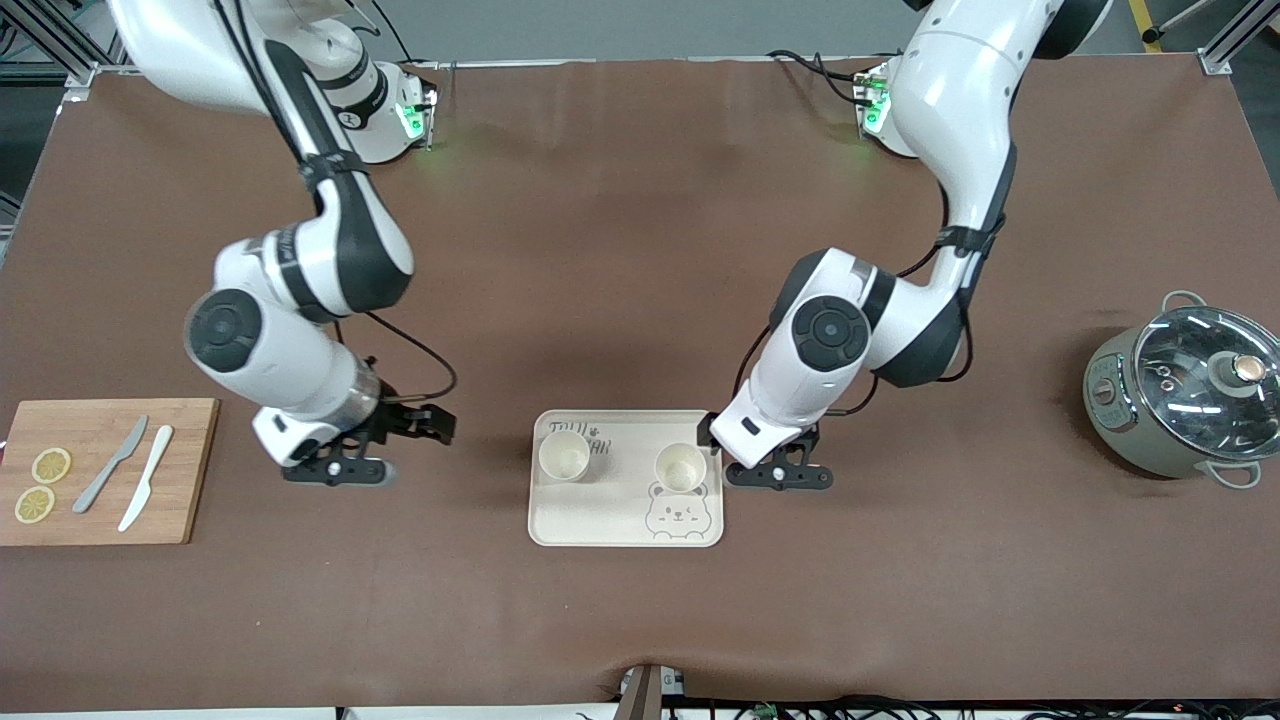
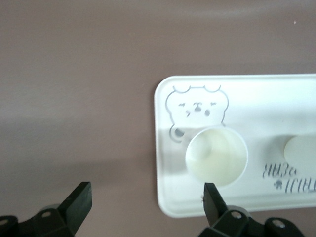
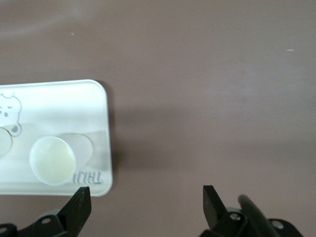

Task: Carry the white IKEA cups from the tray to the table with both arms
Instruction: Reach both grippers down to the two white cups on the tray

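Observation:
Two white IKEA cups stand upright on the cream bear tray [image 1: 612, 520]. One cup [image 1: 564, 456] is toward the right arm's end, the other cup [image 1: 681, 467] toward the left arm's end. My left gripper [image 1: 722, 438] is open and empty, well above the tray's edge beside the second cup [image 2: 216, 155]. In the left wrist view its jaws [image 2: 145, 200] span the tray's corner [image 2: 170, 205]. My right gripper [image 1: 425, 420] is open and empty over bare table, apart from the tray. The right wrist view [image 3: 146, 201] shows the first cup [image 3: 52, 160] on the tray [image 3: 74, 98].
A wooden cutting board [image 1: 185, 470] with two knives [image 1: 130, 475] and lemon slices [image 1: 42, 483] lies at the right arm's end. A grey pot with a glass lid [image 1: 1185, 390] stands at the left arm's end. The table is covered in brown cloth.

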`<state>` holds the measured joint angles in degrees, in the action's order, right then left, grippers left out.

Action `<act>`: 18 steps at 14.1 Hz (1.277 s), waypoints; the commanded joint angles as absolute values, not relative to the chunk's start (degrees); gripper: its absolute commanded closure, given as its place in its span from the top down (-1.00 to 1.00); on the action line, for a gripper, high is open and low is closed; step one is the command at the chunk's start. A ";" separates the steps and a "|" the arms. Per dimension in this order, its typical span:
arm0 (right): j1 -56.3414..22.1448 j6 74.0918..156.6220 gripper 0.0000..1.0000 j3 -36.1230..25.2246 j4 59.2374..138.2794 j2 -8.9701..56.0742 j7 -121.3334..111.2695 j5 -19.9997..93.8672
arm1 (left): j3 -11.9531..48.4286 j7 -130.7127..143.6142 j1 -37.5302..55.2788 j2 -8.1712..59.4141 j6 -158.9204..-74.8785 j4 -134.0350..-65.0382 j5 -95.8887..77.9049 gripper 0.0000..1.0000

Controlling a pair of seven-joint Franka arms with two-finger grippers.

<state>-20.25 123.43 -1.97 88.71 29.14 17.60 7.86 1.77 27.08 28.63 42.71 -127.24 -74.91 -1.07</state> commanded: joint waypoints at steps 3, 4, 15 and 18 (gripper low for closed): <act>-26.36 127.25 1.00 -2.55 80.69 38.75 26.79 7.47 | -1.13 28.83 31.63 47.02 -132.18 -72.77 0.44 1.00; -26.89 129.09 1.00 -2.64 80.60 39.72 27.24 7.47 | -2.10 29.79 32.68 48.07 -133.58 -72.69 0.44 1.00; -30.85 135.00 1.00 -2.72 81.21 44.73 29.17 4.84 | -5.98 33.04 37.35 52.38 -140.54 -72.68 0.35 1.00; -31.11 134.91 0.80 -2.72 81.21 44.74 30.67 0.63 | -5.98 38.12 37.79 52.38 -140.54 -72.86 0.44 -0.98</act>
